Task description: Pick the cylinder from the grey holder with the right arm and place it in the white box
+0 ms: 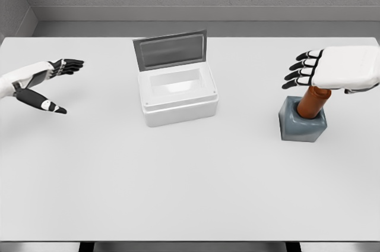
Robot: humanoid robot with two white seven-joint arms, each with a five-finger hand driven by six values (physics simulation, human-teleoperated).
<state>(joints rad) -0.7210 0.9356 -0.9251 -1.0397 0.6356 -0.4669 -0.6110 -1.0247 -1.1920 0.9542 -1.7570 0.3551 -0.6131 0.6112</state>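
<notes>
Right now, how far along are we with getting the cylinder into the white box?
Early stage. Already done: the white box stands with its lid up. In hand: the right hand hovers over the brown cylinder, fingers spread, holding nothing. The cylinder sits in the grey holder. Left: grasp, lift out, carry across, place in the box. The left hand is open at the table's left.

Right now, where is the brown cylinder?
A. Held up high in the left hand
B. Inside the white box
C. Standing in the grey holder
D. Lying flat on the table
C. The brown cylinder sticks up out of the grey holder, just under the right hand, whose fingers are spread above it; the white box sits open with nothing brown inside.
</notes>
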